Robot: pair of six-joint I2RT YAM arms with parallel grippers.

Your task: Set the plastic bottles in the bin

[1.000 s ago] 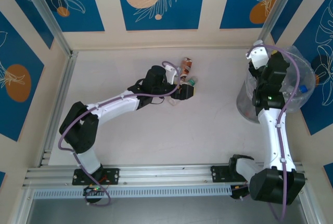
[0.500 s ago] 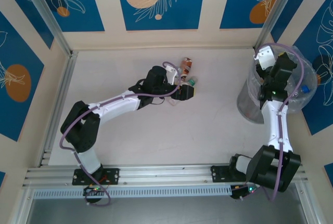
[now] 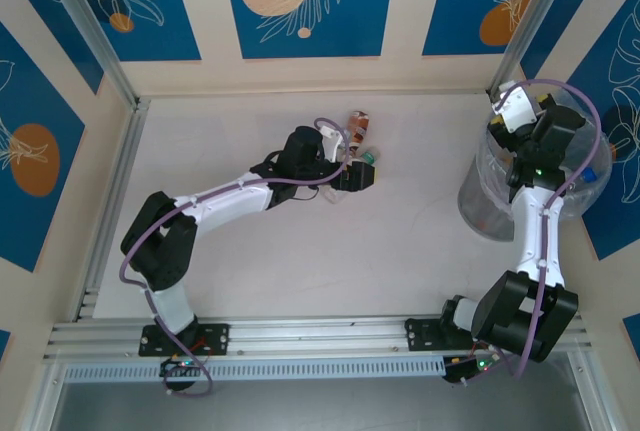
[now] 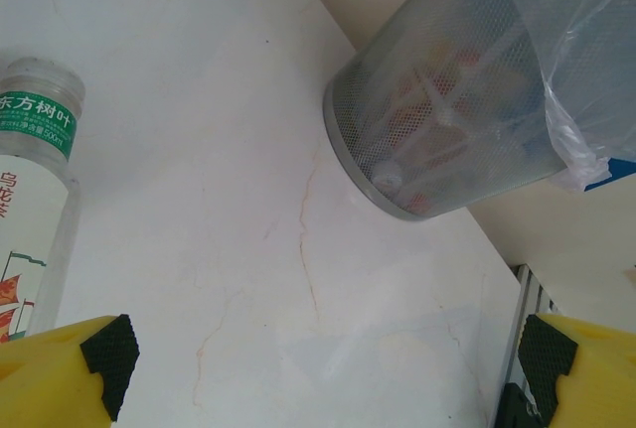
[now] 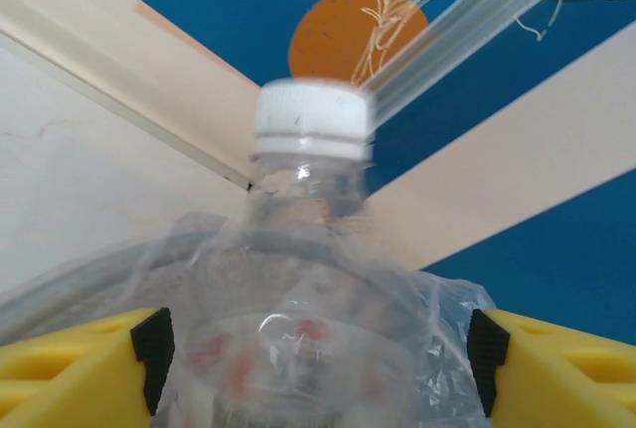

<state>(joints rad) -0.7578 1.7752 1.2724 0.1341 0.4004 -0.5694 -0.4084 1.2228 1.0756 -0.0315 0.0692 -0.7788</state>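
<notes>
Two plastic bottles (image 3: 358, 127) are counted on the pale table (image 3: 400, 251) by the wide-spread left tool (image 4: 328, 349). A third bottle (image 5: 310, 125) is framed between the right tool (image 5: 318, 349) fingers over the one bin (image 3: 478, 206); whether it is gripped cannot be told. Blue-panelled walls (image 3: 310, 11) are seen around.

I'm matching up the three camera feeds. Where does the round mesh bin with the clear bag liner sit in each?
Top external: the round, dark mesh bin stands at the right edge of the white table.
Left wrist: upper right, side-on, tilted in frame.
Right wrist: bottom of frame, grey rim behind a clear white-capped bottle.
Shared landmark: its crinkly clear bag.
</notes>
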